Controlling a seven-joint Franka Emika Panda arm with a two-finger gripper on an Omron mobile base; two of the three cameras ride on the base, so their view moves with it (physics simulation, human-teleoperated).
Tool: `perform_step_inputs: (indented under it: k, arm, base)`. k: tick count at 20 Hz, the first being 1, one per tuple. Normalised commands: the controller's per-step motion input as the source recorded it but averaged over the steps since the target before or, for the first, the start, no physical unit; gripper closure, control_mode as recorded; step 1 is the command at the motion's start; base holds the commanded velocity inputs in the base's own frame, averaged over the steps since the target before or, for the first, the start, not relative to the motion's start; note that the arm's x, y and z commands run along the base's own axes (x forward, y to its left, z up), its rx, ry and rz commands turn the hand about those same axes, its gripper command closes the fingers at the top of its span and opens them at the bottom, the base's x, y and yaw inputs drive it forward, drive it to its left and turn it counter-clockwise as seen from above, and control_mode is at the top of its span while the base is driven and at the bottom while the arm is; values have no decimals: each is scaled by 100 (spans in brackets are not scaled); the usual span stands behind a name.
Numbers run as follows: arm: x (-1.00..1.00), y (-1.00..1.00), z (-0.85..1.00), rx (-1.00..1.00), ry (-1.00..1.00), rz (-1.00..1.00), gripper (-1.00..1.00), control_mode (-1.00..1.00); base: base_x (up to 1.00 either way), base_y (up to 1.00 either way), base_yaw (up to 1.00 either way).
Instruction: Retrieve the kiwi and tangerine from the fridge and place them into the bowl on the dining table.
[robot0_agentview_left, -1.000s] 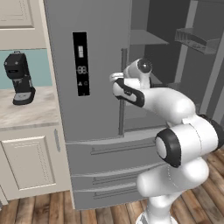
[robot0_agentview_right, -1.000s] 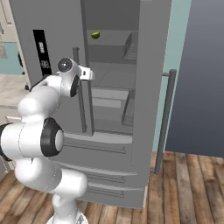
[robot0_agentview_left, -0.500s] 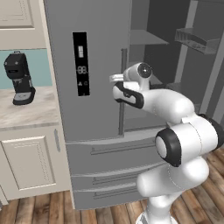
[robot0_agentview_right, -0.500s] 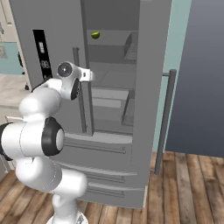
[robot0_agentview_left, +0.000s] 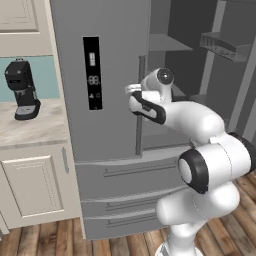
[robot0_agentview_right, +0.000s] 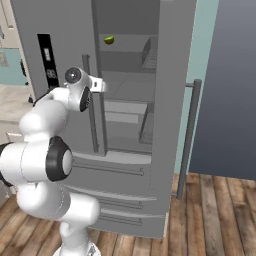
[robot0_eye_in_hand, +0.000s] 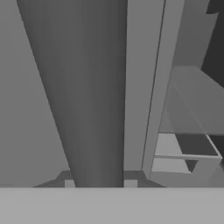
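Although the hand sits right up against the left door's handle, I cannot tell from these pictures whether the fingers are spread or pinching that bar. Through the hand view I get the handle as a broad grey column very close to the lens, with the door edge beside it and grey shelves beyond on the right. My arm reaches from the base up to the seam between the two doors of the fridge. Its left door is shut, its black panel facing me; the right door stands swung open. Inside, the kiwi lies on an upper shelf, well above the hand. Left of the fridge, a black coffee machine stands on the counter over cream cabinets.
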Motion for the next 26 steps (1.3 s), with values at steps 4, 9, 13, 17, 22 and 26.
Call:
perform_step_inputs:
  k: [4,9,13,17,22,26]
  arm:
    - [-96,16,6,1,20,0,100,-100]
    - [-100,47,0,1,7,0,100,-100]
    - [-100,79,-7,0,0,-1,100,-100]
    - [-100,94,-9,0,0,-2,100,-100]
    - [-100,99,-3,0,0,-3,100,-100]
    - [-100,87,5,0,0,-4,100,-100]
  base:
    - [0,0,0]
    - [0,0,0]
    - [0,0,0]
    - [0,0,0]
    - [0,0,0]
    - [0,0,0]
